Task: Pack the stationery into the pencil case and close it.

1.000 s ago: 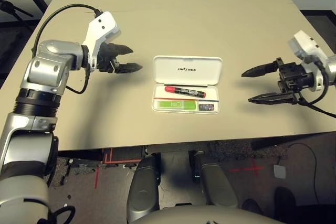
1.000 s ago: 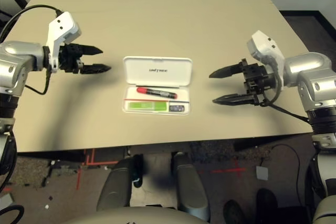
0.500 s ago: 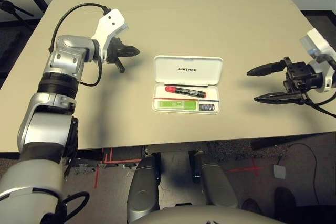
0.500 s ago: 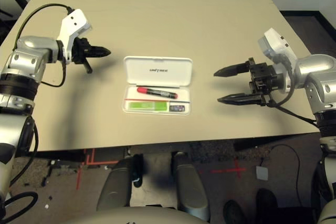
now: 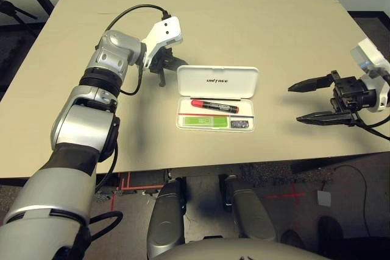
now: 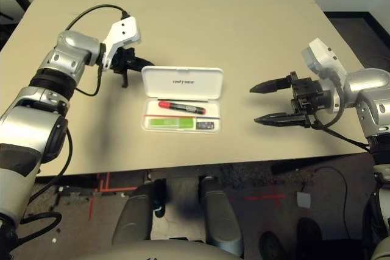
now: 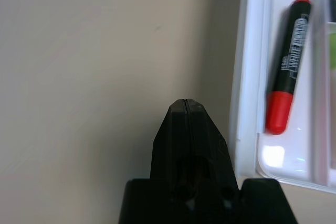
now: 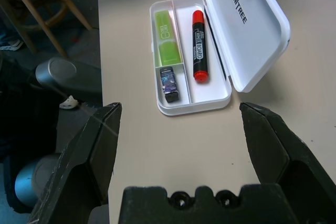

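The flat white hinged plastic pencil case reads "UNITREE"; the red marker inside reads "WHITE BOARD". Left gripper closed, empty; right gripper wide, empty.

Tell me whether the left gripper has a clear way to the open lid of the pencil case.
Probably yes: the left gripper, shut, sits just beside the lid at its left end, with bare table between them.
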